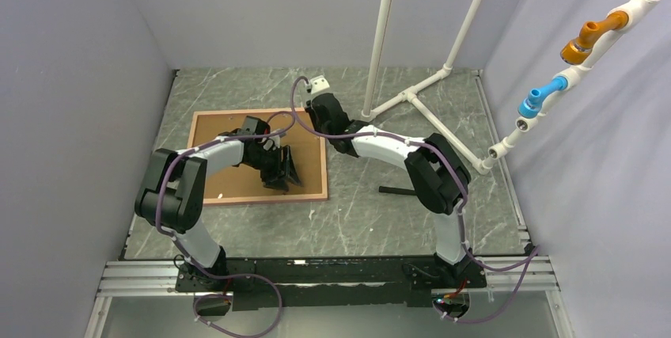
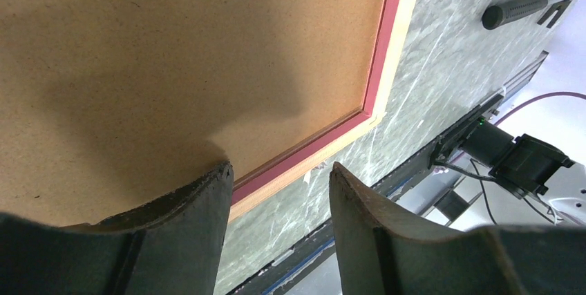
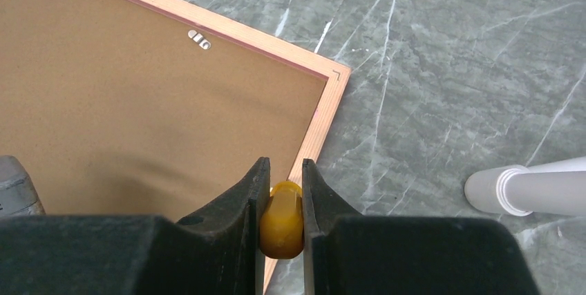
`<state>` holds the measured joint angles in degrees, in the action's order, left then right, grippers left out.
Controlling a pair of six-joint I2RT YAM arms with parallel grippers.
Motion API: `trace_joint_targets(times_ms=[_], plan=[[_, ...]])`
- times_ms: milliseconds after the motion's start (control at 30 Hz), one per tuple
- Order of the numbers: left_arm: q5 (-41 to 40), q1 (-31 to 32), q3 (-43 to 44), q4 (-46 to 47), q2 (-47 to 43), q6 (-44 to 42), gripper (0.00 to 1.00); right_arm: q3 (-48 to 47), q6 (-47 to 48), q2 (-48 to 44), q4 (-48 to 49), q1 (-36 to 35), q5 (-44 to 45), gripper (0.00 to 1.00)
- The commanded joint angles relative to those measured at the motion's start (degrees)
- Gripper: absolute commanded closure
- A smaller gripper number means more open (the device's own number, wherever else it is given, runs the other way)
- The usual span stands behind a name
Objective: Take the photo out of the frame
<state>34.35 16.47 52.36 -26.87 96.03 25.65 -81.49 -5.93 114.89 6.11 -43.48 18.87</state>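
The frame lies face down on the table with its brown backing board upward. Its pink lip and pale wood edge show in the left wrist view and the right wrist view. The photo is hidden under the board. My left gripper is open and empty, and its tips straddle the frame's near right edge. My right gripper is shut on a screwdriver's yellow handle, over the frame's right edge just short of its far right corner.
A metal retaining tab sits on the board by the far edge. A dark hammer lies on the table right of the frame, its handle in the left wrist view. A white pipe stand rises at the back right, with a foot close by.
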Motion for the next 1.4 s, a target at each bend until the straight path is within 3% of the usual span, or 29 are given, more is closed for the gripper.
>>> trace_joint_targets(times_ms=[0,500,1033,1200,1367], plan=[[0.04,-0.03,-0.63,1.97,1.99,-0.09,0.42,-2.36,1.36,1.4,2.26,0.76,-1.33,1.0],[-0.18,-0.04,-0.44,1.82,2.14,-0.27,0.42,-4.05,1.83,3.12,-1.98,1.12,-3.24,1.0],[-0.66,-0.03,-0.22,1.4,2.72,-0.42,0.41,-11.14,-1.31,4.55,-17.39,1.12,-10.82,1.0],[-1.01,-0.03,0.01,1.38,2.68,-0.51,0.41,-7.36,-1.96,2.84,-11.37,1.21,-15.98,1.0],[-1.65,-0.1,0.19,1.03,1.82,-1.22,0.39,-2.91,-3.86,-2.32,-6.85,1.1,-13.83,1.0]])
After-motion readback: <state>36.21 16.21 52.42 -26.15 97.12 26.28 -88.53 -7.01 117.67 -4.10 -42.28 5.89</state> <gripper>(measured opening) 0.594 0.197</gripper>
